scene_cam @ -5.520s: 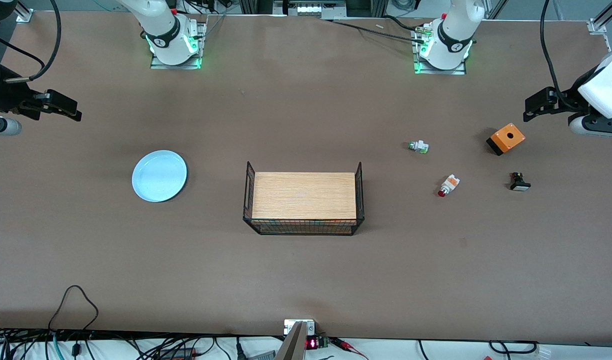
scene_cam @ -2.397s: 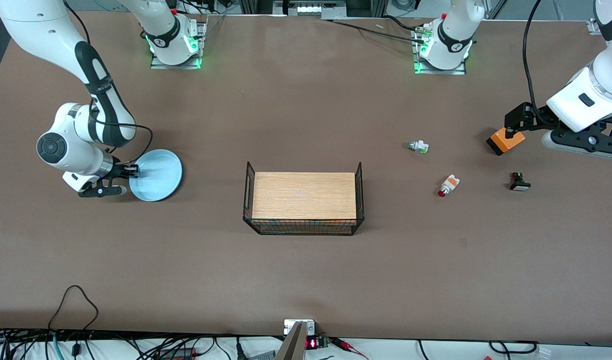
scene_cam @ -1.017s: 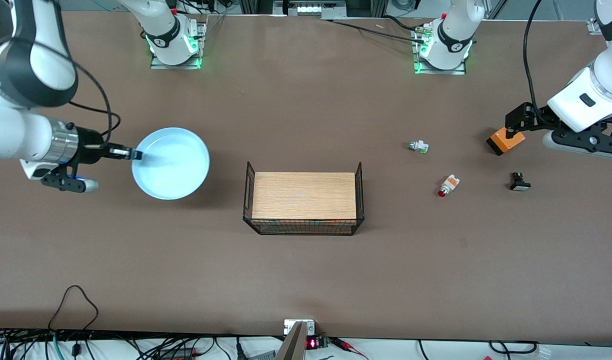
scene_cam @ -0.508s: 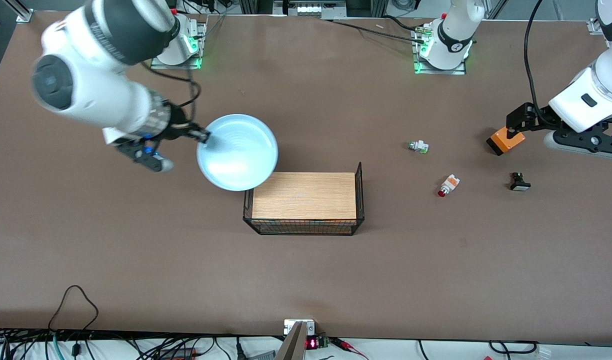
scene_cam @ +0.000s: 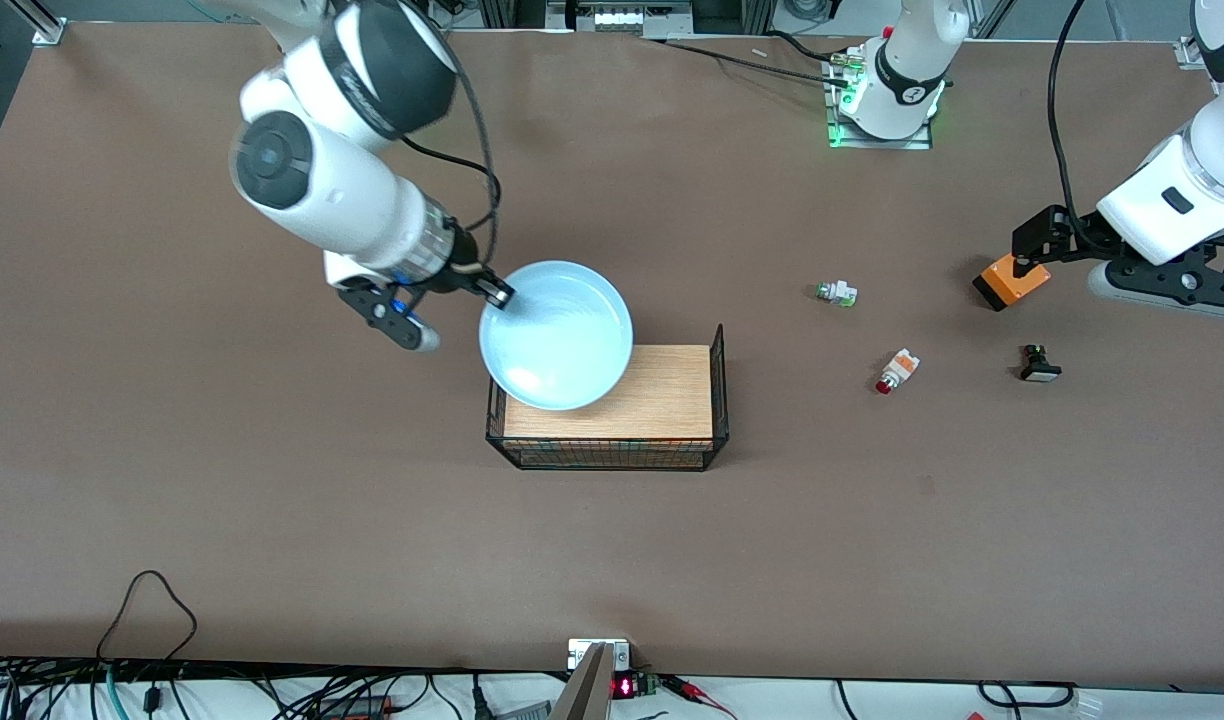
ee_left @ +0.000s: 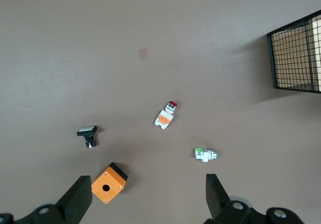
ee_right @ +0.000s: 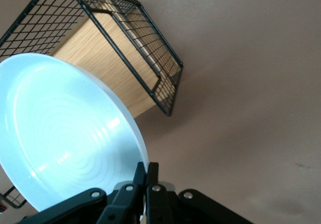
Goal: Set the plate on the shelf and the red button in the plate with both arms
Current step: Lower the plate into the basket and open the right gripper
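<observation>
The right end effector (scene_cam: 494,291) hangs in the air, fingers (ee_right: 146,176) pinched on the plate (scene_cam: 557,335) rim. The left end effector (scene_cam: 1024,247) hangs spread wide, arm waiting.

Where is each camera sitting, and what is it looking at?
Front view: high across the table, facing both arms; the right gripper carries the plate over the wooden board; the left gripper hovers over the orange box.
Left wrist view: looks down between its open fingers at the red button.
Right wrist view: looks along its shut fingers at the plate.
Shared: front and left wrist views both show the red button.
</observation>
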You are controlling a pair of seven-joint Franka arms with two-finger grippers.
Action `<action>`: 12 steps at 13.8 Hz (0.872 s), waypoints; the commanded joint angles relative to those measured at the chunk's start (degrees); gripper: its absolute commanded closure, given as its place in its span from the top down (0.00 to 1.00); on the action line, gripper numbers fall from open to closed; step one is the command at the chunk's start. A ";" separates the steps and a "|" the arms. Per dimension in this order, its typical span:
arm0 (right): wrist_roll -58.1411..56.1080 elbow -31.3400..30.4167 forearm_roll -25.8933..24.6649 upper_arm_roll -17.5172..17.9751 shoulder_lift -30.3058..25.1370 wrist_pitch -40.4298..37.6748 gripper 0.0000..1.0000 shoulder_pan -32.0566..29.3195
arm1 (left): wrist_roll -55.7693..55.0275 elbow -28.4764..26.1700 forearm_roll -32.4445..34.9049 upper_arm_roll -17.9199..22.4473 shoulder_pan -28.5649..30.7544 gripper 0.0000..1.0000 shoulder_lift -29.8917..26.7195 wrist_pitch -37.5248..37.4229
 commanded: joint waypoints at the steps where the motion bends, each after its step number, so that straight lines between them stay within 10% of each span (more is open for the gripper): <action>1: 1.36 1.58 0.79 -0.77 2.32 2.48 0.00 1.74 | 0.56 1.35 1.10 -0.60 0.41 1.00 0.61 -0.44; 12: -0.49 1.14 0.78 -1.30 9.10 14.44 0.00 3.32 | 0.65 1.26 0.49 0.01 1.12 1.00 0.70 -0.44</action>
